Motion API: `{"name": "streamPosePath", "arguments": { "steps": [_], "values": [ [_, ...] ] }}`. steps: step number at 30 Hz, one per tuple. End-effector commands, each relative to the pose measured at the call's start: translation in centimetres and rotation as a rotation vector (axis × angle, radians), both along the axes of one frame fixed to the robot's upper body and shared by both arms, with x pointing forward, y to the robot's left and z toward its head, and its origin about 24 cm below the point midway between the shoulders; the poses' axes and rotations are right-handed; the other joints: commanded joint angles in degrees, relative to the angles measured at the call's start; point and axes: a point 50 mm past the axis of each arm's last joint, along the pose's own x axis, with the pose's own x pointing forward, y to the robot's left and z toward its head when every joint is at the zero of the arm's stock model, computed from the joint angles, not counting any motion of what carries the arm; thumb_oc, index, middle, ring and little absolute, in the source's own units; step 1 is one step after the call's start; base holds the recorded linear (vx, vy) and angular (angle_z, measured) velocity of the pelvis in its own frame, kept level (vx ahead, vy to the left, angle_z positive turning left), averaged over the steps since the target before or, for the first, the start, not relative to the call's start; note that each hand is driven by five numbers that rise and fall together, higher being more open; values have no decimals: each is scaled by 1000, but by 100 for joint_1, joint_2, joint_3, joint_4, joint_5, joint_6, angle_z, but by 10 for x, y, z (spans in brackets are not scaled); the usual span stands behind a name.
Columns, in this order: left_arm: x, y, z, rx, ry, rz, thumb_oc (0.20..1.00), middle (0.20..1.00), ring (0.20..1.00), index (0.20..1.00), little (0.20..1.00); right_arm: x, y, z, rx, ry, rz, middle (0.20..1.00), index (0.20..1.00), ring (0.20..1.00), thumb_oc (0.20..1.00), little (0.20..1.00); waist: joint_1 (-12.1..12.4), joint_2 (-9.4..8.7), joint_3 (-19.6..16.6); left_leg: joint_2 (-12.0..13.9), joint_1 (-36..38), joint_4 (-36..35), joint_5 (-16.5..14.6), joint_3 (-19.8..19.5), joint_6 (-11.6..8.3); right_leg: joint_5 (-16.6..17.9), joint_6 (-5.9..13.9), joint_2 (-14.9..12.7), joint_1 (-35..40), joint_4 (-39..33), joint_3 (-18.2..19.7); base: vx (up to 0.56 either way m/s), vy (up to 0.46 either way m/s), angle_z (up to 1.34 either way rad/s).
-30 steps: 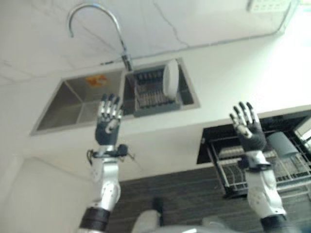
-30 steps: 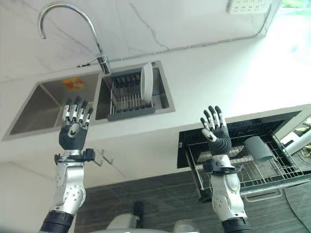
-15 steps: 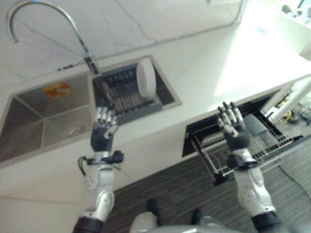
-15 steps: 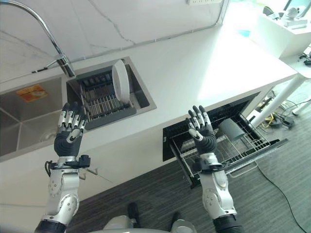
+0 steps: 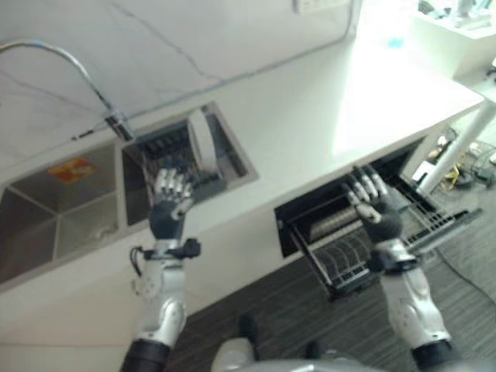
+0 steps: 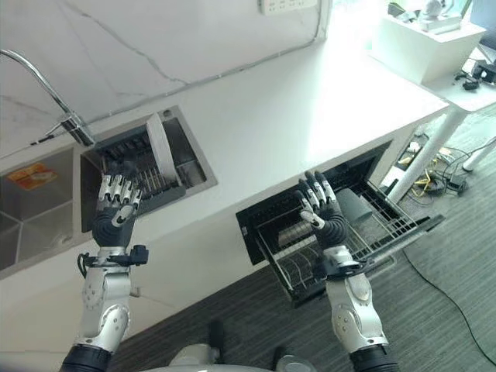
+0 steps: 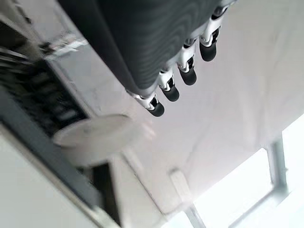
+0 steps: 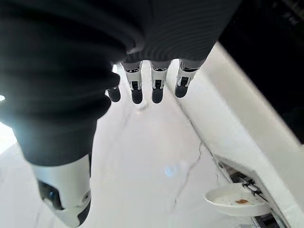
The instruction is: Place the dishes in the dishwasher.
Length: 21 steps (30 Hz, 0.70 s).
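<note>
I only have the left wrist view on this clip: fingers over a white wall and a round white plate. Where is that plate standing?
Observer: The round white plate stands on edge in the dark grey dish rack set in the steel sink's right basin.
Operator: Is the dishwasher open?
Observer: Yes, the wire dishwasher rack is pulled out below the white counter.
Operator: Anything in it?
Observer: A grey cup lies in it.
Operator: And the hands?
Observer: The left hand and the right hand are both raised, fingers straight, holding nothing.
</note>
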Motion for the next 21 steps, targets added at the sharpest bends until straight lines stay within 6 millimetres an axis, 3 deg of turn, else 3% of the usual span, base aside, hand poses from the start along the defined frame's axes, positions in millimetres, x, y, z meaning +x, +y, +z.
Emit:
{"name": "streamPosePath", "arguments": {
  "steps": [1,9,12,15,16,19,21],
  "values": [
    [-1,7,25,76,-129,-14,1000,1000,1000,1000,1000,4,8,30,34,-166,1,1000,1000,1000,1000,1000,131,-100,-168,-45,-162,66,-421,-106,-48,16,474,-627,29,-32,43,41,10,22],
    [-1,-9,31,155,-181,-186,1000,1000,1000,1000,1000,8,11,32,54,-164,-10,1000,1000,1000,1000,1000,186,-128,-242,-56,-87,15,-513,-85,1,68,537,-700,14,-98,-44,1,-3,2],
    [-3,-27,40,254,-262,-402,1000,1000,1000,1000,1000,8,9,34,61,-173,-24,1000,1000,1000,1000,1000,141,-129,-262,-46,-42,15,-562,-69,7,96,570,-709,-10,-107,-51,-11,-6,0],
    [-7,-67,35,191,-223,-838,1000,1000,1000,1000,1000,11,7,36,84,-183,-48,1000,1000,1000,1000,1000,71,-99,-269,-51,17,15,-623,-97,24,128,599,-702,-38,-112,-13,-43,-12,1],
    [-8,-73,34,181,-211,-892,1000,1000,1000,1000,1000,12,6,36,91,-182,-53,1000,1000,1000,1000,1000,60,-94,-265,-54,32,15,-634,-99,26,132,604,-699,-35,-115,-3,-37,-14,1],
    [-11,-103,3,103,39,-1095,1000,1000,1000,1000,1000,15,-4,38,117,-197,-104,1000,1000,1000,1000,1000,-53,-95,-281,-66,99,15,-701,-92,41,134,620,-673,-57,-87,81,0,0,0],
    [-13,-107,-21,128,171,-1119,1000,1000,1000,1000,1000,16,-14,40,128,-203,-125,1000,1000,1000,1000,1000,-108,-109,-285,-72,118,15,-730,-92,54,119,612,-654,-93,-58,150,-19,-15,0]
  ]
}}
